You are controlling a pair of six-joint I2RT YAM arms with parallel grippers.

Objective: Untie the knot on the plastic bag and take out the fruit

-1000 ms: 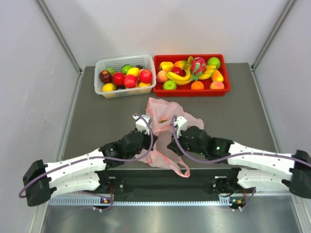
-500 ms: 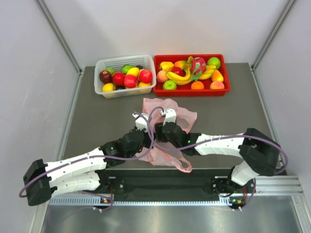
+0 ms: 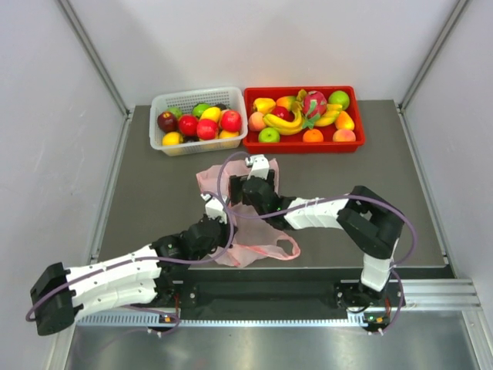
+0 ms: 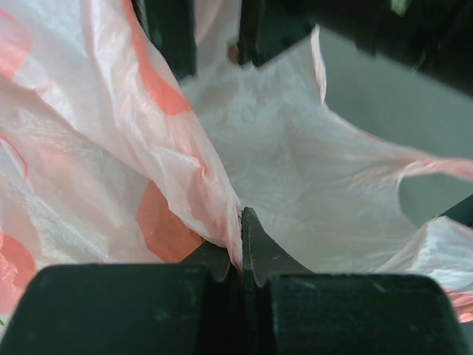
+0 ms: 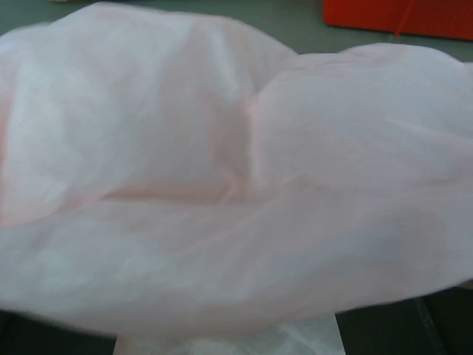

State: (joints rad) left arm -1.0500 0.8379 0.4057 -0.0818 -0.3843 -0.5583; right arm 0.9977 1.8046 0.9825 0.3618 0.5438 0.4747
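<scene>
The pink plastic bag (image 3: 212, 179) lies crumpled mid-table between both arms, one loop handle (image 3: 288, 248) trailing toward the near edge. My left gripper (image 3: 218, 210) is shut on a fold of the bag (image 4: 185, 148), jaws pressed together (image 4: 242, 222). My right gripper (image 3: 256, 166) reaches in over the bag's far side. Its dark fingers (image 5: 451, 329) stand far apart at the bottom corners of the right wrist view, with billowing plastic (image 5: 236, 185) filling the rest. The knot is hidden in the folds. Fruit (image 3: 302, 108) shows only in the containers at the back.
A red tray (image 3: 356, 141) of fruit stands at the back right. A white basket (image 3: 159, 144) of fruit sits beside it on the left. The right arm's elbow (image 3: 375, 223) folds over the table's right half. The tray's corner (image 5: 399, 18) shows past the bag.
The right arm swung left across the bag and its jaws opened, letting go of the plastic. The left gripper drew back toward the near left, dragging the bag with it.
</scene>
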